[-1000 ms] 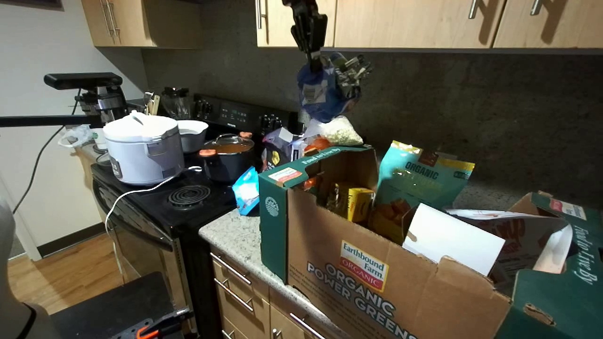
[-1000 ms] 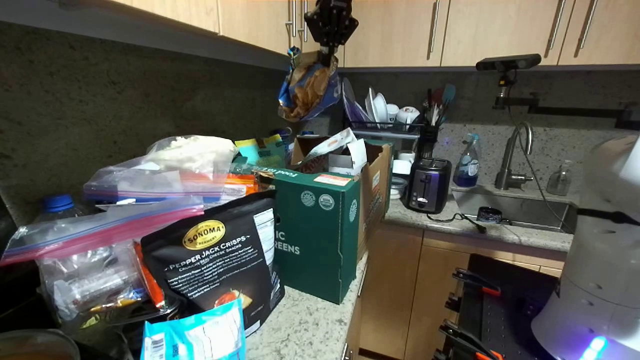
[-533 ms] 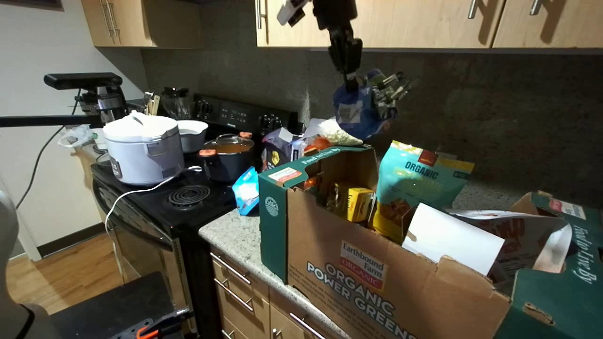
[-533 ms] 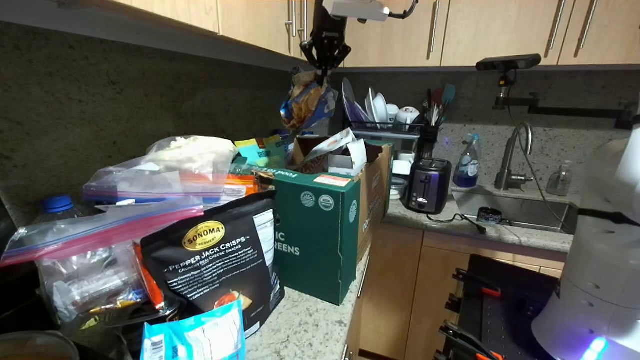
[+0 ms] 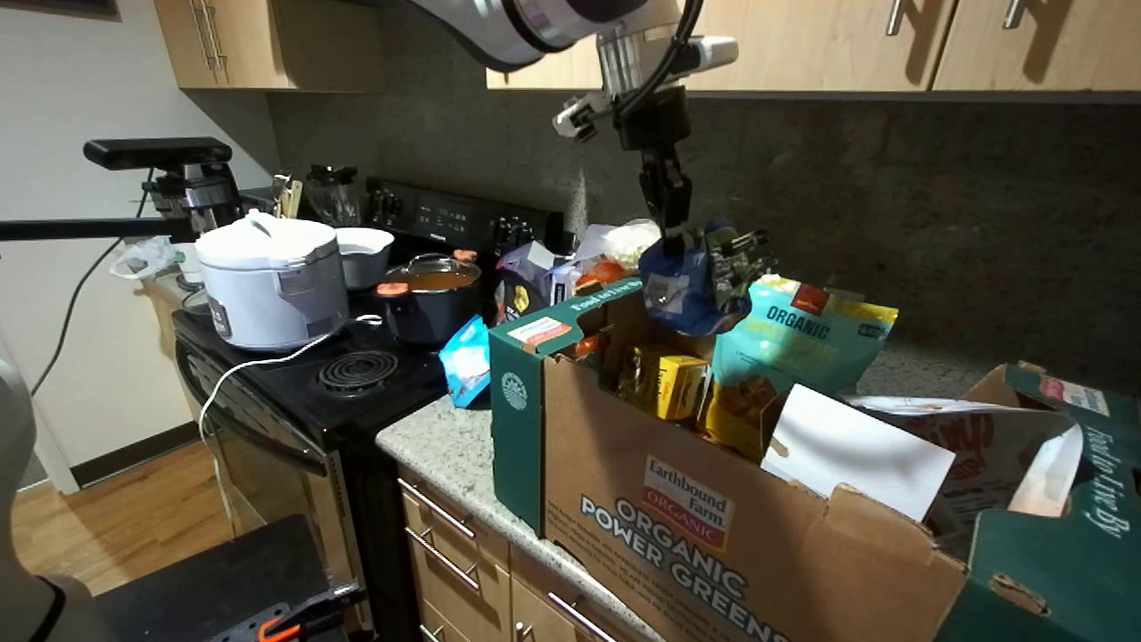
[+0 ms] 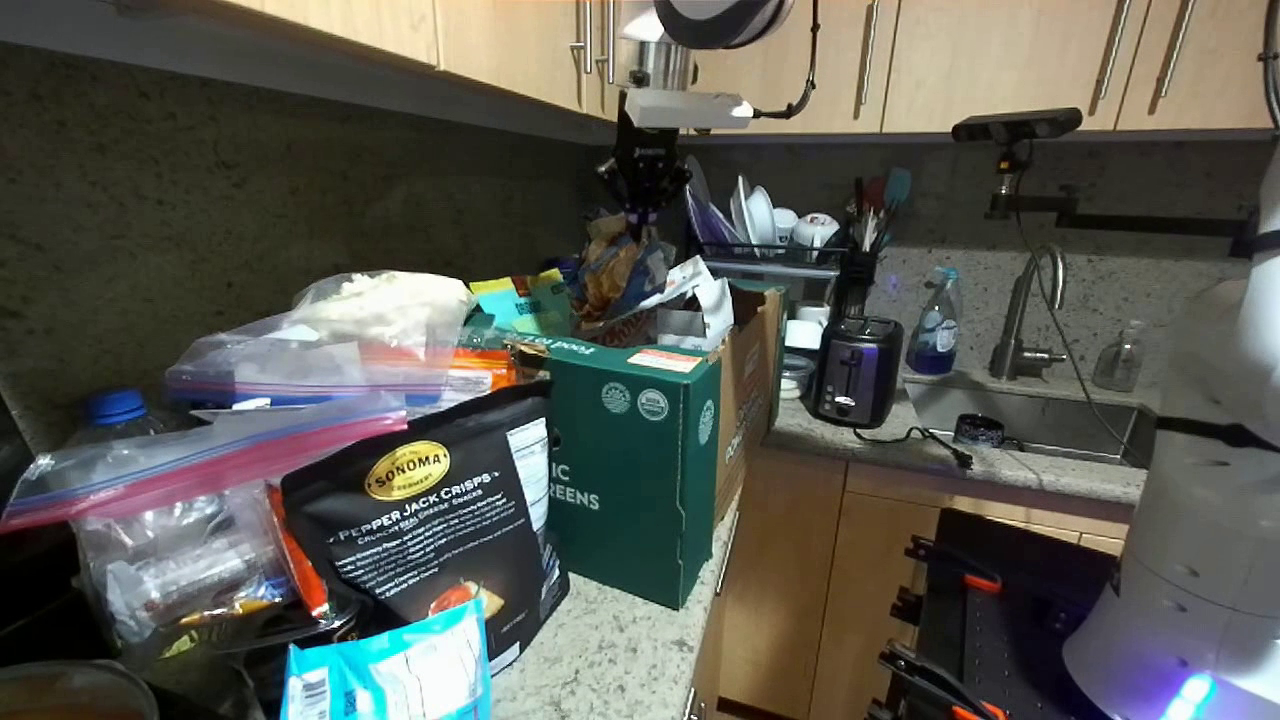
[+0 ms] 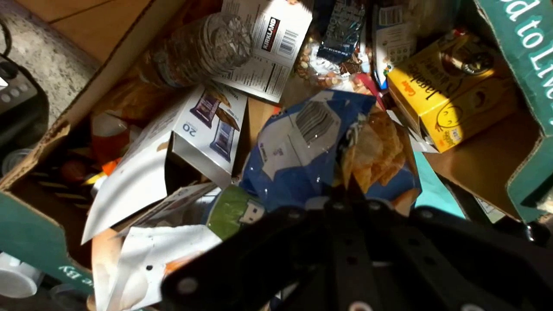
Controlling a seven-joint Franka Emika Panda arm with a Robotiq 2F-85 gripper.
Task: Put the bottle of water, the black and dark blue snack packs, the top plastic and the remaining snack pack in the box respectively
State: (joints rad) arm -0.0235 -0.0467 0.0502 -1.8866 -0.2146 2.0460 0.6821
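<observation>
Fingers (image 5: 674,214) pinch a glossy, crumpled blue bag (image 5: 682,299) over the cardboard box (image 5: 775,535)

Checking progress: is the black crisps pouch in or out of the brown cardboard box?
Out: an exterior view shows the pouch outside the box, by its green end.

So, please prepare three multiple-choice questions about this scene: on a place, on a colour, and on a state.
1. Where is the black Sonoma snack pouch, relative to the large brown cardboard box?
A) inside it
B) beneath it
C) beside it

2. What colour is the rectangular cardboard Jagabee carton?
A) yellow
B) purple
C) green

3. How are the black fingers?
A) wide open
B) shut on the blue plastic snack bag
C) shut, empty

1 C: an exterior view shows it outside the box.
2 A: the wrist view shows yellow sides.
3 B: the bag hangs from them.
</observation>
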